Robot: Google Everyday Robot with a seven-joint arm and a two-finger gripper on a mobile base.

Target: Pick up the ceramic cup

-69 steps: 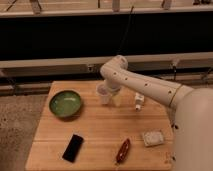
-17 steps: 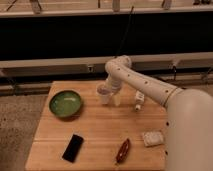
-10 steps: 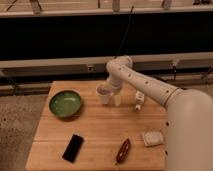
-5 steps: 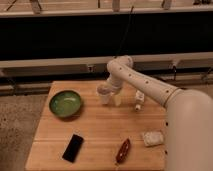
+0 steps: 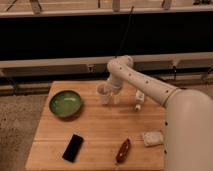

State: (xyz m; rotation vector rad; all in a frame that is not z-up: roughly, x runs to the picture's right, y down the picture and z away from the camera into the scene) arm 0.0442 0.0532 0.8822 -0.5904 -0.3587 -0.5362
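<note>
gripper (image 5: 111, 94) at ceramic cup (image 5: 103, 93), table (image 5: 95, 130) rear centre; bowl (image 5: 65, 103) left, tube (image 5: 139, 99) right, phone (image 5: 73, 147) front-left

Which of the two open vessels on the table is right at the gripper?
The ceramic cup: small, whitish, directly beside the gripper. The green bowl is much larger and sits well off toward the table's left edge.
</note>
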